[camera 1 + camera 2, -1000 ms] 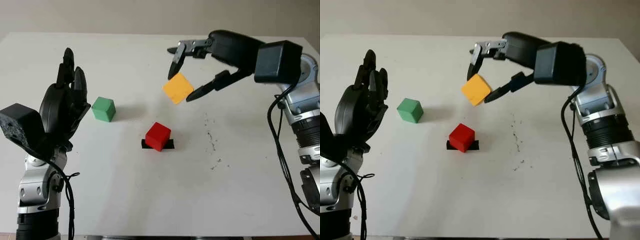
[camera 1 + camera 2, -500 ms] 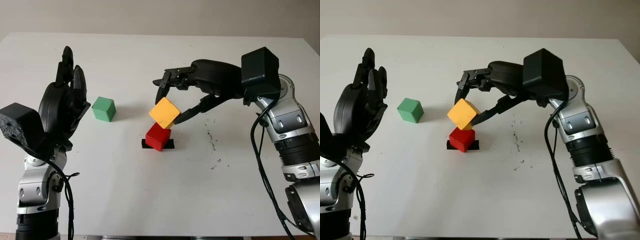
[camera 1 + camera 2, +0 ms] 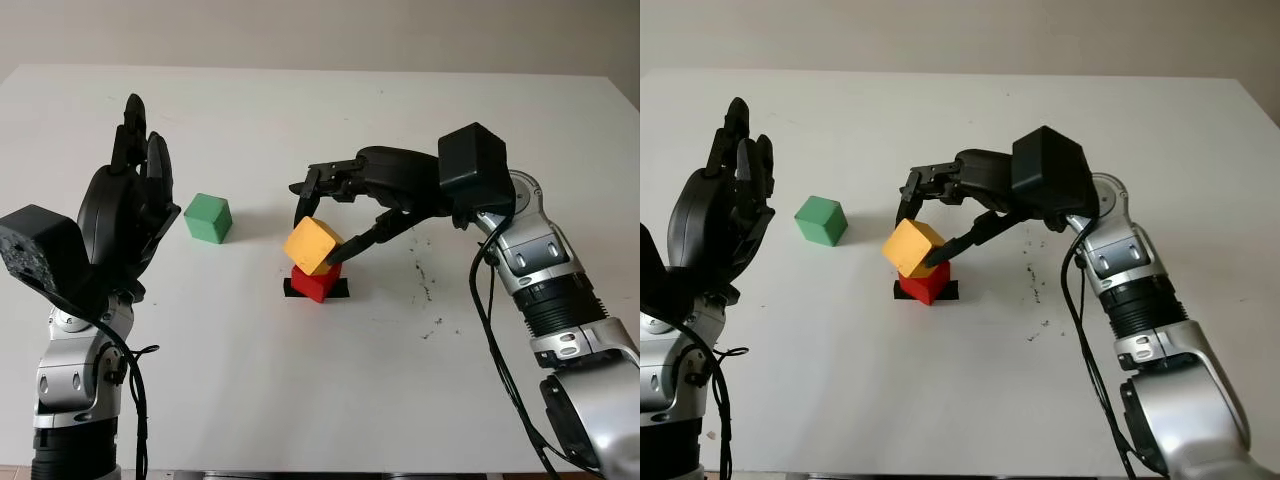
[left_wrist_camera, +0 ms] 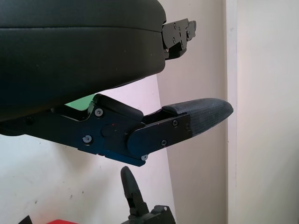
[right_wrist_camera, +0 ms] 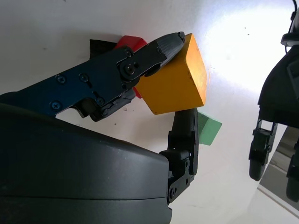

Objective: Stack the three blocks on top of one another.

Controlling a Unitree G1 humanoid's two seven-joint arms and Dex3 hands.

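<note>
My right hand is shut on the yellow block, which hangs tilted right over the red block at the table's middle; whether the two touch I cannot tell. The red block sits on a small black marker. In the right wrist view the yellow block is pinched between my fingers, with the red block behind it. The green block stands alone to the left. My left hand is open, held level above the table at the left, near the green block.
The white table runs to a far edge against a beige wall. Dark specks dot the surface to the right of the red block. My right forearm reaches in from the right side.
My right hand has carried the yellow block down and leftward, from high at the back to just above the red block. The left hand and green block have not moved.
</note>
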